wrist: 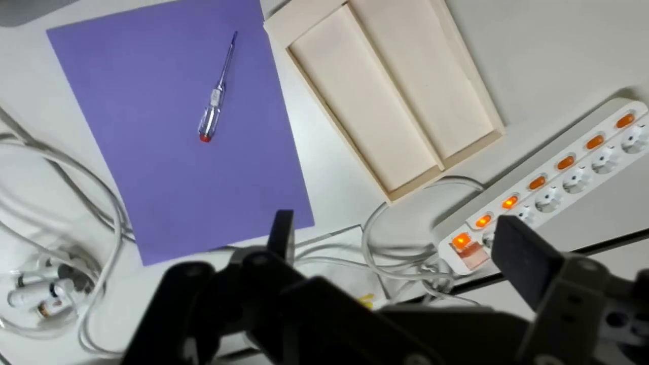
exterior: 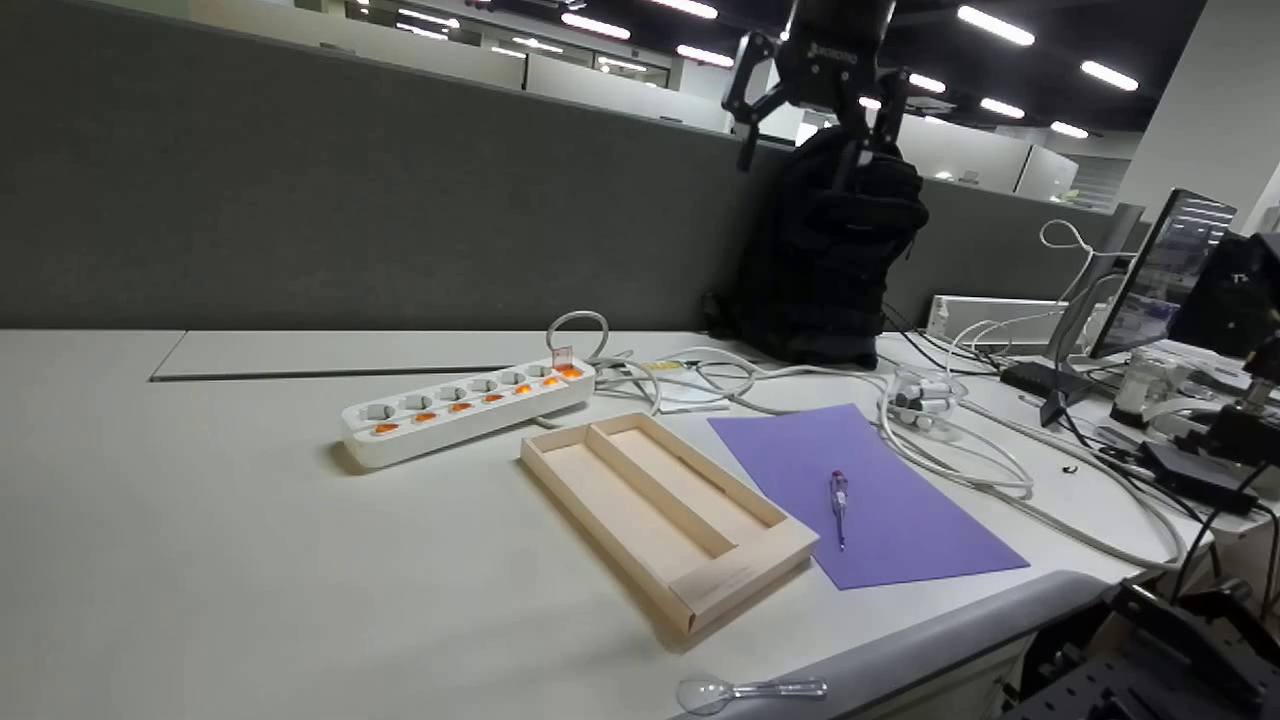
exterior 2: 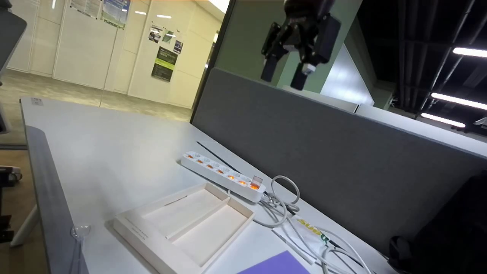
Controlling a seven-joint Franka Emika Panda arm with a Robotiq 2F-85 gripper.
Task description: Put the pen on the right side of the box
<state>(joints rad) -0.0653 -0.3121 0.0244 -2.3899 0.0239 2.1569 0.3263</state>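
The pen [exterior: 839, 495] looks like a small thin screwdriver with a clear handle, a red end and a thin dark shaft. It lies on the purple sheet beside the box; it also shows in the wrist view [wrist: 215, 97] and is out of view in an exterior view. The box [exterior: 745, 578] is a shallow light-wood tray with a central divider and two long, empty compartments. It also shows in an exterior view [exterior 2: 152, 243] and the wrist view [wrist: 305, 19]. My gripper [exterior: 797, 165] is open and empty, high above the table, as an exterior view [exterior 2: 284, 76] and the wrist view [wrist: 403, 243] show.
The purple sheet [exterior: 880, 500] lies against the box. A white power strip [exterior: 470, 410] stands behind it, with loose cables [exterior: 720, 375] around. A black backpack [exterior: 830, 250] leans on the grey partition [exterior: 400, 200]. A clear spoon [exterior: 750, 690] lies at the table's front edge.
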